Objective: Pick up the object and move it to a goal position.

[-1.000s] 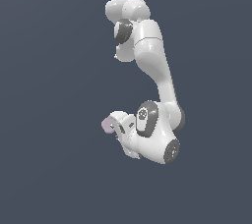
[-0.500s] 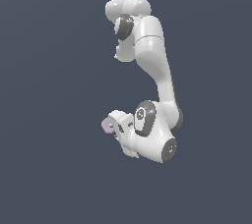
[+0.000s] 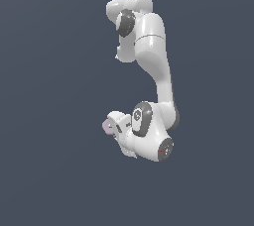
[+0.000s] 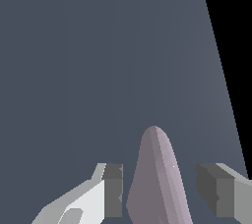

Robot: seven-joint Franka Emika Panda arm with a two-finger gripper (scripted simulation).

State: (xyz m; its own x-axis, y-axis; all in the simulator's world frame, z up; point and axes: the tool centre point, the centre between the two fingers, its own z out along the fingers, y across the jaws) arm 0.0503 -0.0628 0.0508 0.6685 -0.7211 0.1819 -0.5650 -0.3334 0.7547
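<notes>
Gripper [image 4: 160, 193], lowered slightly against half a second earlier, fingers [image 4: 114, 188] spread wide, clasping nothing; object [image 4: 158, 179] between them, untouched, edge-on, just off arm's wrist in exterior view; grasp pending.

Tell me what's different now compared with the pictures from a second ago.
Very little. The arm's lower links and gripper shifted slightly toward the exterior view's left. The pinkish oval object stays at the gripper's tip and hasn't moved. In the wrist view it sits between the fingers with gaps on both sides.
</notes>
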